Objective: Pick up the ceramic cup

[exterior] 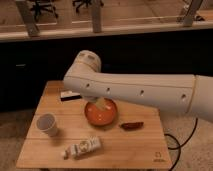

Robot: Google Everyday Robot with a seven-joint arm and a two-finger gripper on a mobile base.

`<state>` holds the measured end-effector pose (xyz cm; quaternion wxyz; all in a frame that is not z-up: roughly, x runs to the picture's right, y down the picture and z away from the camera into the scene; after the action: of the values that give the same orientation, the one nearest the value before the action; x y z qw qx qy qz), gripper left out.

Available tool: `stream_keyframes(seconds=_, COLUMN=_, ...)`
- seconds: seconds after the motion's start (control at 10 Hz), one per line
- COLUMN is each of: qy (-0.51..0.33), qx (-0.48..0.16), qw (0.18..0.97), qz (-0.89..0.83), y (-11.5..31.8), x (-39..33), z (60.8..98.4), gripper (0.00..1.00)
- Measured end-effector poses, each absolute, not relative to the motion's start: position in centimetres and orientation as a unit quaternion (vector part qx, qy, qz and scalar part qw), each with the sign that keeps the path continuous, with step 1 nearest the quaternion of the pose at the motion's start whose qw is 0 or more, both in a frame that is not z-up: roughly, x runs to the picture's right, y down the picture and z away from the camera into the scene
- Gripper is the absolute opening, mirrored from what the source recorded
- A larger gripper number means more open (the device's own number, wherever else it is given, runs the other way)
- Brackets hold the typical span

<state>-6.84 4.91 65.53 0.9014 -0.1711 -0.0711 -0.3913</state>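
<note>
I see a wooden table (140, 145) with a dark wall behind it and office chairs (42, 7) farther back. The tube (82, 147) has writing on it, but I can't read it. My gripper (101, 105) hangs over the orange bowl (102, 116). Its fingers are wide apart, I think, and hold nothing. The white cup (47, 124) is small with no handle. It stands well apart from the fingers, toward the picture's left.

Wooden table (135, 147), orange bowl (107, 119) at centre, white tube (82, 147) near front, dark red object (131, 125) beside bowl
</note>
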Motion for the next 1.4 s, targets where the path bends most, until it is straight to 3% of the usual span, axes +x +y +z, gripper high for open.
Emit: stream_keyframes(seconds=1.4, qy=-0.149, qx=-0.135, qw=0.851, qz=-0.486, y=2.4, x=-16.4, z=65.0, gripper=0.80)
